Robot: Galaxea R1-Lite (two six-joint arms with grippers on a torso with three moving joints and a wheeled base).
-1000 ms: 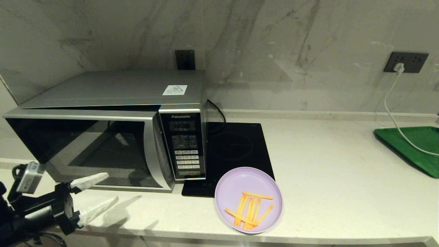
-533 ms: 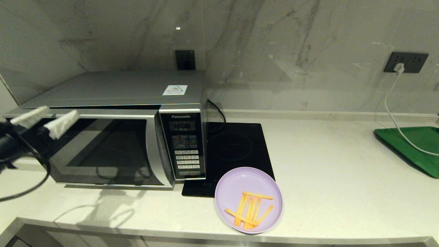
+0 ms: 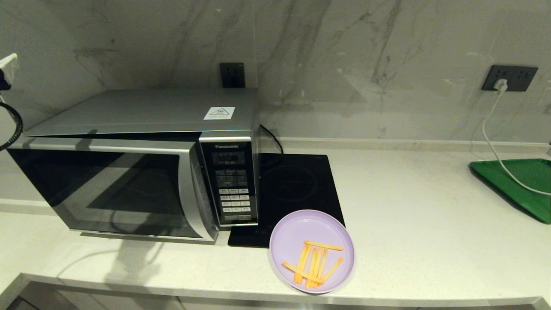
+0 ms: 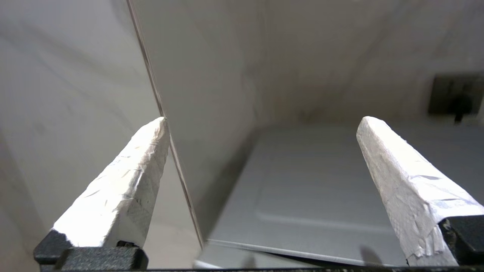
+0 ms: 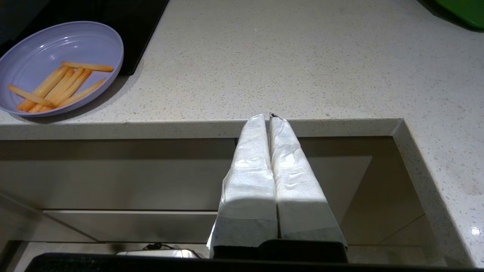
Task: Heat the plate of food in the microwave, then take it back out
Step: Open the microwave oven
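The microwave (image 3: 142, 163) stands at the counter's left with its dark glass door slightly ajar. The lilac plate of food (image 3: 297, 228) lies near the counter's front edge, just right of the microwave, with orange-yellow sticks (image 3: 314, 262) on it. My left gripper (image 4: 261, 121) hangs open and empty high over the microwave's top (image 4: 321, 189) at its left end; in the head view only a bit of that arm (image 3: 6, 69) shows at the left edge. My right gripper (image 5: 269, 116) is shut and empty, parked below the counter's edge, right of the plate (image 5: 87, 41).
A flat black induction hob (image 3: 297, 185) lies behind the plate against the microwave's right side. A green tray (image 3: 521, 185) sits at the far right with a white cable (image 3: 490, 137) running across it to a wall socket (image 3: 510, 77). Marble wall behind.
My left gripper has risen from in front of the counter at the lower left, past the microwave door, to above the microwave's top left corner, staying open. Plate and microwave have not moved.
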